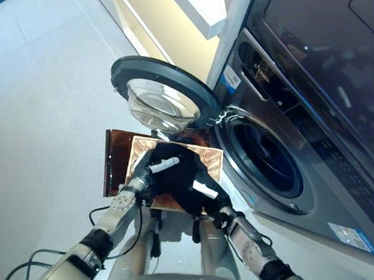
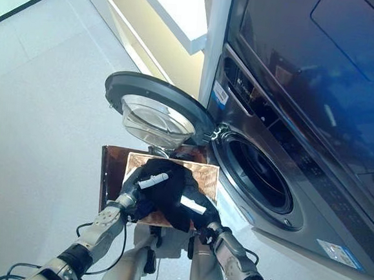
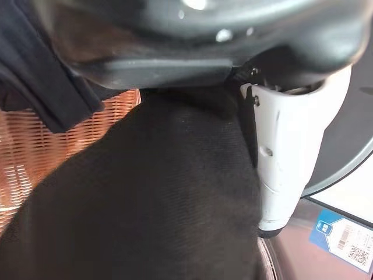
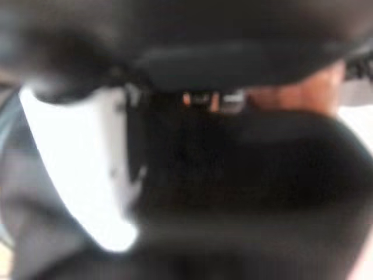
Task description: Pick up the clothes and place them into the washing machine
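Observation:
A bundle of black clothes [image 1: 183, 177] is held between my two hands just above a woven basket [image 1: 206, 157]. My left hand [image 1: 144, 170] grips its left side, white thumb cover [image 3: 291, 151] pressed on the cloth [image 3: 163, 192]. From the right, my right hand [image 1: 213, 199] is open on the cloth [image 4: 250, 192], its white thumb cover [image 4: 76, 163] against it. The washing machine's drum opening [image 1: 266, 160] gapes to the right of the bundle. Its round door [image 1: 161, 94] is swung open to the left, above the basket.
The basket rests on a dark brown stand [image 1: 112, 163] in front of the machine. A second dark appliance [image 1: 323, 53] is stacked above the washer. White and cream cabinets [image 1: 184, 10] stand behind the door. Grey floor [image 1: 41, 102] spreads to the left.

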